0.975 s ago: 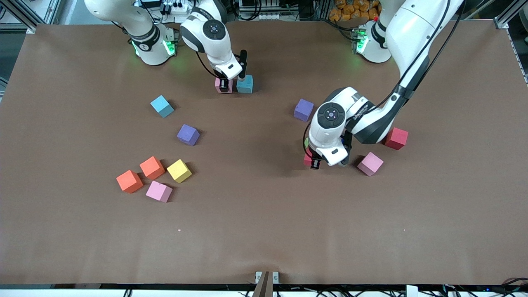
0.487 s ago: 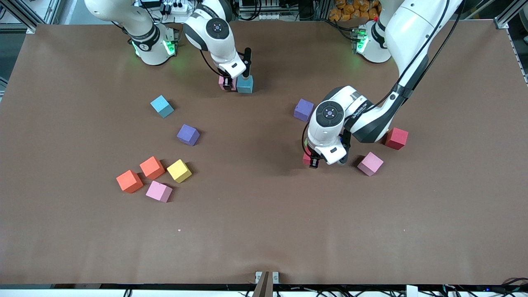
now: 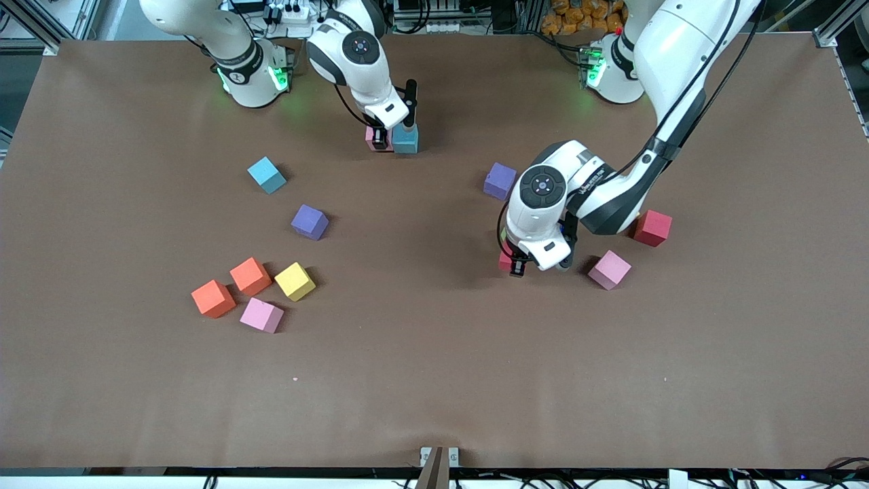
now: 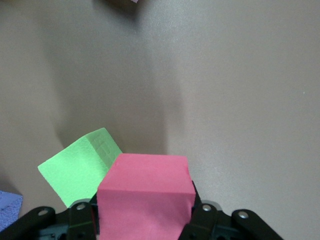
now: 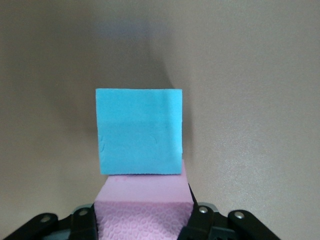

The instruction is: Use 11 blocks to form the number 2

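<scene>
Status: right end effector (image 3: 380, 140) is clamped on a pink matte foam cube (image 5: 143, 202), low at the brown worktop (image 3: 434, 380) near the robots' bases, pink cube pressed flush against a blue matte foam cube (image 3: 404, 139) (image 5: 139, 131) that sits on the side toward the left arm's end. That pair is the only start of the number 2.

Left end effector (image 3: 517, 266) is clamped on a red-pink matte foam cube (image 4: 146, 197), low over the worktop mid-table. A green matte foam cube (image 4: 80, 172) sits tilted just beside it, corner touching or nearly so; can't tell which.

Loose cubes:
- purple (image 3: 500, 180) and red (image 3: 653, 227) near the left arm's wrist, pink (image 3: 609, 269) just beside the left end effector toward the left arm's end.
- Toward the right arm's end: light blue (image 3: 267, 174), purple (image 3: 309, 221), then a cluster nearer the front camera: two orange (image 3: 213, 298) (image 3: 250, 276), yellow (image 3: 294, 280), pink (image 3: 261, 315). The two orange sit close together, yellow just beside the nearer-to-centre orange.
</scene>
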Available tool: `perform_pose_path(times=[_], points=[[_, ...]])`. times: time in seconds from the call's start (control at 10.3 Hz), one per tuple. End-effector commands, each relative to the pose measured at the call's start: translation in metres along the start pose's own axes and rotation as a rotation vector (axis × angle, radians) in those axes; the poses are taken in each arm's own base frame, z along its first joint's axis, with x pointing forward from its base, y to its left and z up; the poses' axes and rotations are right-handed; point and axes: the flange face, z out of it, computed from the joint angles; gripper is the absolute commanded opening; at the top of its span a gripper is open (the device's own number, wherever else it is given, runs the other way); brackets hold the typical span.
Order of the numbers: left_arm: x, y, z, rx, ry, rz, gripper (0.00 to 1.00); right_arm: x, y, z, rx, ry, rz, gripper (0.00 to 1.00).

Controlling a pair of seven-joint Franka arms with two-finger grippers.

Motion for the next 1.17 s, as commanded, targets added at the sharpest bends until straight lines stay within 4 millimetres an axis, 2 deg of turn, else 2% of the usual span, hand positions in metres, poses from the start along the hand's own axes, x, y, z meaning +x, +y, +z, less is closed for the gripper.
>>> perform_pose_path(times=[0.0, 0.19, 0.49, 0.78, 0.88, 1.07], points=[[-0.001, -0.007, -0.007, -0.005, 0.024, -0.012, 0.07, 0.0, -0.001, 0.001, 0.005, 0.008, -0.004, 0.61], [-0.001, -0.007, -0.007, -0.005, 0.024, -0.012, 0.07, 0.0, -0.001, 0.002, 0.004, 0.009, -0.002, 0.78], [-0.001, -0.007, -0.007, -0.005, 0.024, -0.012, 0.07, 0.0, 0.0, 0.002, 0.004, 0.01, 0.001, 0.88], [-0.001, -0.008, -0.009, 0.001, 0.032, -0.02, 0.07, 0.0, 0.001, -0.001, 0.007, 0.014, 0.01, 0.9], [-0.008, -0.011, -0.016, 0.0, 0.031, -0.022, 0.07, 0.0, 0.001, -0.007, 0.002, 0.023, 0.01, 0.91], [-0.03, -0.027, -0.023, 0.034, 0.021, -0.019, 0.07, -0.003, -0.005, -0.033, 0.025, 0.006, 0.004, 0.93]])
